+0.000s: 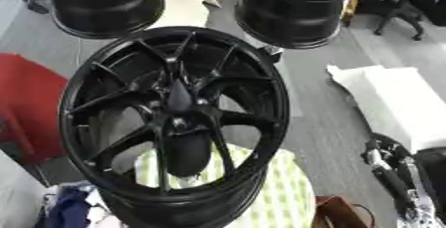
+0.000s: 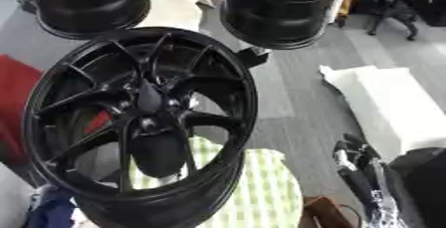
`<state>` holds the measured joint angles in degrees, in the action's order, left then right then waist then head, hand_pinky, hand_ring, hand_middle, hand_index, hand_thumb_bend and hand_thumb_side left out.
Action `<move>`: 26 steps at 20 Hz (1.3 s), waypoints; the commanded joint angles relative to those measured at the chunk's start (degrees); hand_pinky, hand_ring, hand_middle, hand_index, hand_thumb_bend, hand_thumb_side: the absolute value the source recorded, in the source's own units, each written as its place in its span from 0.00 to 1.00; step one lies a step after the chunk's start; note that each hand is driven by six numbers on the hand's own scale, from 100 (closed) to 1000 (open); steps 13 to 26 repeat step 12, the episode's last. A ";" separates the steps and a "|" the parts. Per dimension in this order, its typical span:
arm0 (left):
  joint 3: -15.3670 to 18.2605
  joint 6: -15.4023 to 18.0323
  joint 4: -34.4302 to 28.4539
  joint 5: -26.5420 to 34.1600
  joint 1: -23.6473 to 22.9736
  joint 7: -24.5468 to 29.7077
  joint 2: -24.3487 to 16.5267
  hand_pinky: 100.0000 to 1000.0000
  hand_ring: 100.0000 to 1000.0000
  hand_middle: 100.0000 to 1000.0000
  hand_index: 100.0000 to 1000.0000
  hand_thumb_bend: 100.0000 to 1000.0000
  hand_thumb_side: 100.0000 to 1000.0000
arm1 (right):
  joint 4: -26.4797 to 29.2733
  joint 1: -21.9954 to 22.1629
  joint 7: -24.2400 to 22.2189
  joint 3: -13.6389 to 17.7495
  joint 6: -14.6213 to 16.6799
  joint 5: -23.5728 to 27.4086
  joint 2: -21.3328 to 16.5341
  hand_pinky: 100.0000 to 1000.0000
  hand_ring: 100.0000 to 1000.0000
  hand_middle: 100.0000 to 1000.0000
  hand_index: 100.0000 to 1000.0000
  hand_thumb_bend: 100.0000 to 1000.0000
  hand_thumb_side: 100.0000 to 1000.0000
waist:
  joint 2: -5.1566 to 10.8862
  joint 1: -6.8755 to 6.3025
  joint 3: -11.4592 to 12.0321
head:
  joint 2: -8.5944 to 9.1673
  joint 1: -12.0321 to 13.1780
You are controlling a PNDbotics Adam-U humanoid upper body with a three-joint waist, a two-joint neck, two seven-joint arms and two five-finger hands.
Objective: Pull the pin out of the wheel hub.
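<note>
The black wheel hub [image 1: 174, 122] stands tilted, filling the centre, above a green-checked cloth [image 1: 278, 197] at six o'clock. I cannot pick the pin out of the dark centre. My right hand [image 2: 353, 160] sits at four o'clock, apart from the rim; whether my fingers are clenched, I cannot tell.

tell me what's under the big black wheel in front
The wheel is above a surface with a green-and-white checked cloth, seen through the spokes and beside the rim. The cloth's part beneath the rim is covered.
</note>
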<state>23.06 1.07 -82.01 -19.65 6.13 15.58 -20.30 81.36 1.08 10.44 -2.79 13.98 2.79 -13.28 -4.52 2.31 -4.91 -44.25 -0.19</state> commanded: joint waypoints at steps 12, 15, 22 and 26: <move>0.34 -10.33 -13.43 5.62 1.09 -7.24 12.25 0.64 0.69 0.64 0.83 0.00 0.46 | 1.06 -0.49 -0.12 0.23 -0.04 0.07 -0.60 0.64 0.59 0.61 0.80 0.04 0.41 | 0.47 -0.35 0.11 | 0.14 0.59; 0.34 -10.33 -13.43 5.62 1.09 -7.24 12.25 0.64 0.69 0.64 0.83 0.00 0.46 | 1.06 -0.49 -0.12 0.23 -0.04 0.07 -0.60 0.64 0.59 0.61 0.80 0.04 0.41 | 0.47 -0.35 0.11 | 0.14 0.59; 0.34 -10.33 -13.43 5.62 1.09 -7.24 12.25 0.64 0.69 0.64 0.83 0.00 0.46 | 1.06 -0.49 -0.12 0.23 -0.04 0.07 -0.60 0.64 0.59 0.61 0.80 0.04 0.41 | 0.47 -0.35 0.11 | 0.14 0.59; 0.34 -10.33 -13.43 5.62 1.09 -7.24 12.25 0.64 0.69 0.64 0.83 0.00 0.46 | 1.06 -0.49 -0.12 0.23 -0.04 0.07 -0.60 0.64 0.59 0.61 0.80 0.04 0.41 | 0.47 -0.35 0.11 | 0.14 0.59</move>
